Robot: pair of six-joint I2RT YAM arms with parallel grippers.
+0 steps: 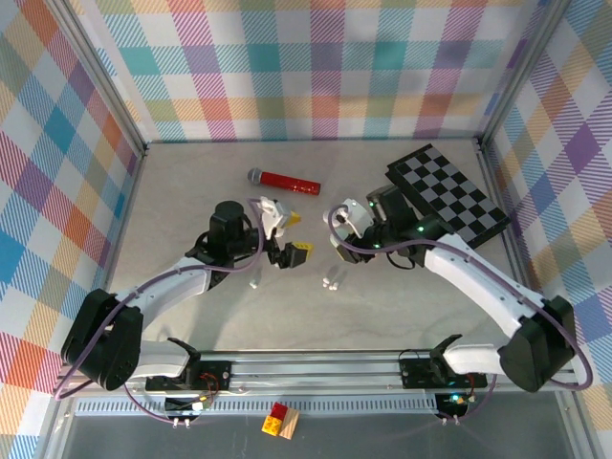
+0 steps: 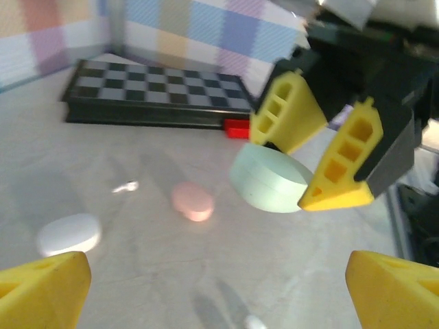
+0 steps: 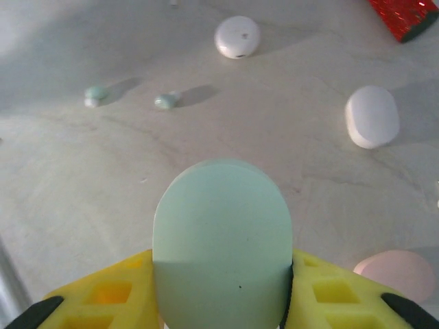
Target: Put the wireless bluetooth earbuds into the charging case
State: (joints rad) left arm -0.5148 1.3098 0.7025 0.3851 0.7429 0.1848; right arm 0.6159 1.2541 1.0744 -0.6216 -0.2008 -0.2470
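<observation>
— While the right gripper (image 3: 221, 259) has its yellow fingers closed on the pale green case (image 3: 221, 219), can you see anything inside it?

— No. Its lid is down. It is held up off the table (image 3: 82, 199).

— How many cases in all?

— Four, every one shut. There is the green one, a pink case (image 3: 394, 274) just beside the right finger, a white oval case (image 3: 372, 116) farther out, and a round white case (image 3: 237, 36) beyond that.

— And the earbuds?

— They lie loose on the table. A pale green earbud (image 3: 166, 101) and a second green earbud (image 3: 96, 94) lie near each other, well apart from the held case, with bare table between. From the left wrist, a tiny white earbud (image 2: 125, 186) lies near the pink case, and a blurred white bit (image 2: 254, 321) sits at the bottom edge.

— The other arm?

— The left gripper (image 2: 218, 274) stands wide with nothing between its fingers. It faces the right gripper closely.

— Anything else around?

— A folded chessboard (image 1: 448, 194) lies at the far right. A red microphone (image 1: 285, 181) lies behind the grippers.
</observation>
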